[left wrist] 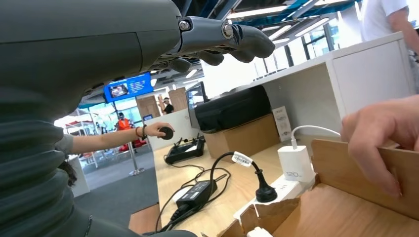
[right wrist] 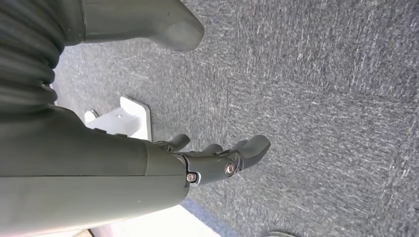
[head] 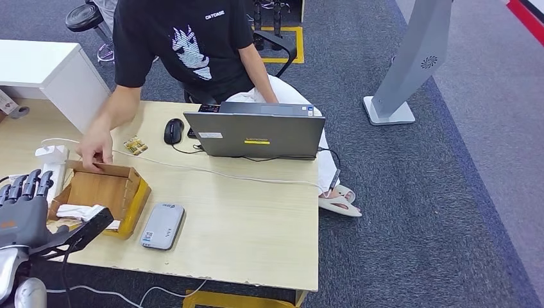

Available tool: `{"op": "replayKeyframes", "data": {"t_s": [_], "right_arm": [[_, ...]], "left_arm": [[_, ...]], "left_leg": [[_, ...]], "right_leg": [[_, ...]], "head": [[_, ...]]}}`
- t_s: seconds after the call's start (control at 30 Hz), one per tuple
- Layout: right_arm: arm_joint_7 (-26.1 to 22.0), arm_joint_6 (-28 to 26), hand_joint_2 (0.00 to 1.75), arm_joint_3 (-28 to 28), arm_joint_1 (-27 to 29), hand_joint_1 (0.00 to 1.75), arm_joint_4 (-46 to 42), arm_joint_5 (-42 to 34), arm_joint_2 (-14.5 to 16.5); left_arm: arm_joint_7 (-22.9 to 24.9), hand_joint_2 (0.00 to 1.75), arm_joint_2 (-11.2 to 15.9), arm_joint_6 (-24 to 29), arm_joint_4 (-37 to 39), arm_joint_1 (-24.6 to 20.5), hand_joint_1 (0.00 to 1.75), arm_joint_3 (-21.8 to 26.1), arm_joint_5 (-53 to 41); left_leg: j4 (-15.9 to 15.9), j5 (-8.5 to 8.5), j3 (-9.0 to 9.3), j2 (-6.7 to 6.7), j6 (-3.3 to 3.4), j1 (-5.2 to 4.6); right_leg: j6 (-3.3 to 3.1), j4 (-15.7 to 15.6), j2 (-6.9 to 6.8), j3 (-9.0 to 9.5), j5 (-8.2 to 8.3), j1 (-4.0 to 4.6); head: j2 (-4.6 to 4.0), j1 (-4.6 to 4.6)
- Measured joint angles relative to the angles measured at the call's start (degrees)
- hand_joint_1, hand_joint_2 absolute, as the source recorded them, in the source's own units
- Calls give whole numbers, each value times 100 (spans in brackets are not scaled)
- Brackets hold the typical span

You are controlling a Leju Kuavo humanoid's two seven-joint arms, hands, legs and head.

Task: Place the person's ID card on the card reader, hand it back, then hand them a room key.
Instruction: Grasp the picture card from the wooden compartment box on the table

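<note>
Left hand (head: 22,208) raised at the desk (head: 256,218) edge, fingers (head: 29,183) apart and upright, grasping nothing. Just beyond those fingers, an open cardboard box (head: 106,192), brown with a yellow side, white cards (head: 83,212) stacked inside; a person's hand (head: 96,149) touching its far rim. Beside the box, away from the fingers, a flat grey rounded card reader (head: 162,226). Right hand (right wrist: 217,160) hanging over grey carpet (right wrist: 321,98), fingers loosely curled, released.

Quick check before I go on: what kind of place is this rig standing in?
Probably a mock reception desk in an indoor demo hall or lab: a wooden desk with a laptop and card reader, grey carpet with a standing kiosk, and more equipment benches behind.
</note>
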Motion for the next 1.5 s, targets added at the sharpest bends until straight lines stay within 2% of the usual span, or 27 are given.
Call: {"op": "replayKeyframes", "data": {"t_s": [0.27,0.57,0.77,1.5], "right_arm": [[-26,-173,175,-4,-16,0,196,13,-36],[-21,-196,175,-4,-30,0,327,13,-46],[-21,-158,175,-4,-31,0,341,13,-46],[35,-126,175,-4,-30,0,339,11,-46]], "left_arm": [[309,175,107,358,546,-197,0,-207,-78],[555,175,310,382,914,-256,0,-821,-84],[584,175,336,359,972,-255,0,-1070,-85],[711,175,462,297,991,-253,0,-1353,-85]], "left_leg": [[0,2,1,0,1,1],[0,2,0,0,2,0],[0,2,0,0,2,0],[0,2,0,0,2,0]], "right_leg": [[0,0,0,0,0,1],[0,0,0,0,0,0],[0,0,0,0,0,0],[0,0,0,0,0,0]], "head": [[0,-2],[0,-1],[0,-1],[0,-1]]}}
